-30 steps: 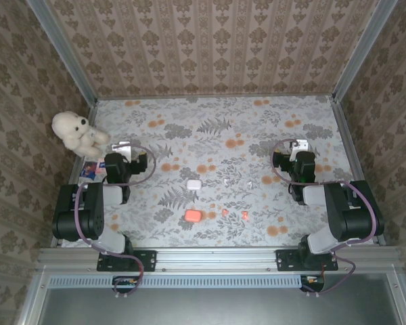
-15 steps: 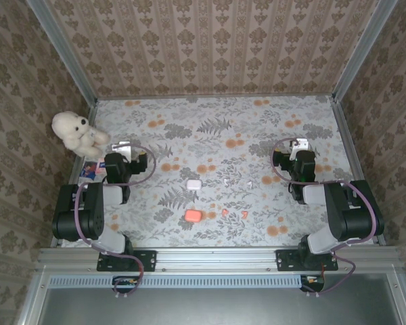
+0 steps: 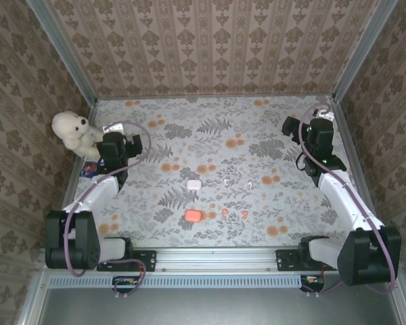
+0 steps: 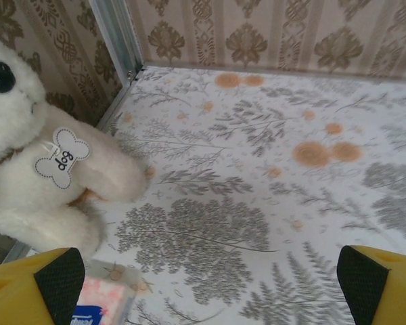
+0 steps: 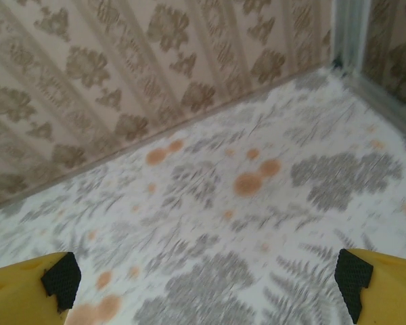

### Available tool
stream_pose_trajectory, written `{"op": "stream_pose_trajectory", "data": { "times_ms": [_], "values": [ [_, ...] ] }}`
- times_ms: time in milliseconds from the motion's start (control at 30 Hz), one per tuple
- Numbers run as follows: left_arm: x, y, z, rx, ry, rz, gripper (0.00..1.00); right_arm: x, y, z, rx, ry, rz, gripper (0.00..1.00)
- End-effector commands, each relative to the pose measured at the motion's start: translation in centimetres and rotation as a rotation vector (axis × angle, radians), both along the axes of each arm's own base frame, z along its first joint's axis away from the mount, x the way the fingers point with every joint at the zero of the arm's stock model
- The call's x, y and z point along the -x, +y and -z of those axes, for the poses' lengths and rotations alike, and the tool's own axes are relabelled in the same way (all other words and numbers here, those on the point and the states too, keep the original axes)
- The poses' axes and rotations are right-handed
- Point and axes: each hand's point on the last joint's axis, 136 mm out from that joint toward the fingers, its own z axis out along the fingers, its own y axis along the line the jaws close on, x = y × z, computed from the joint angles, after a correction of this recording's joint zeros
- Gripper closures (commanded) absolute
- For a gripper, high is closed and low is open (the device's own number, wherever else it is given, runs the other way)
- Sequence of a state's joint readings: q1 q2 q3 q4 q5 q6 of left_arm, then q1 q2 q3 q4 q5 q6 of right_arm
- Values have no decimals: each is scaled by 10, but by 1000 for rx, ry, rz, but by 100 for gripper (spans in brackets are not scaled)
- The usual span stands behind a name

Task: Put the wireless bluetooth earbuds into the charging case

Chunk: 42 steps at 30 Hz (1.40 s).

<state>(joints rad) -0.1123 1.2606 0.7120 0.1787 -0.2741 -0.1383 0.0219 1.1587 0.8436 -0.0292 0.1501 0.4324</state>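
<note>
Mid-table, white earbuds and orange earbuds lie loose just right of the white case and orange case. Left gripper and right gripper hover at the far corners, jaws apart and empty, probably staged for a pick.

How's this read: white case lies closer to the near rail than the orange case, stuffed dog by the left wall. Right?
No. Top external view: the orange case lies closer to the near rail than the white case. Stuffed dog by the left wall is right.
</note>
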Motion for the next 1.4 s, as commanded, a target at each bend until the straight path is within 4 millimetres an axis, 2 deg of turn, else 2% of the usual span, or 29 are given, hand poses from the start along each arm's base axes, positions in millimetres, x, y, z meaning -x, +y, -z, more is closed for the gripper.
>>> {"op": "stream_pose_trajectory", "data": {
  "times_ms": [0, 67, 200, 400, 500, 700, 900, 1367],
  "values": [
    [36, -7, 23, 116, 223, -72, 0, 41, 52, 53, -192, 272, -149, 5],
    [45, -18, 23, 175, 260, -64, 0, 56, 79, 53, -200, 334, -193, 8],
    [56, -37, 27, 289, 311, -56, 0, 92, 147, 64, -216, 469, -298, 13],
    [48, -51, 29, 375, 354, -61, 0, 132, 239, 89, -158, 626, -348, 14],
    [39, -49, 28, 377, 366, -72, 0, 145, 278, 106, -94, 695, -337, 13],
    [31, -25, 33, 483, 379, -160, 0, 161, 331, 135, 3, 815, -294, 10],
    [34, -11, 39, 548, 372, -200, 0, 180, 362, 155, 32, 894, -298, 9],
    [38, -4, 47, 600, 366, -220, 0, 196, 386, 184, 76, 1019, -319, 9]
  ]
}}
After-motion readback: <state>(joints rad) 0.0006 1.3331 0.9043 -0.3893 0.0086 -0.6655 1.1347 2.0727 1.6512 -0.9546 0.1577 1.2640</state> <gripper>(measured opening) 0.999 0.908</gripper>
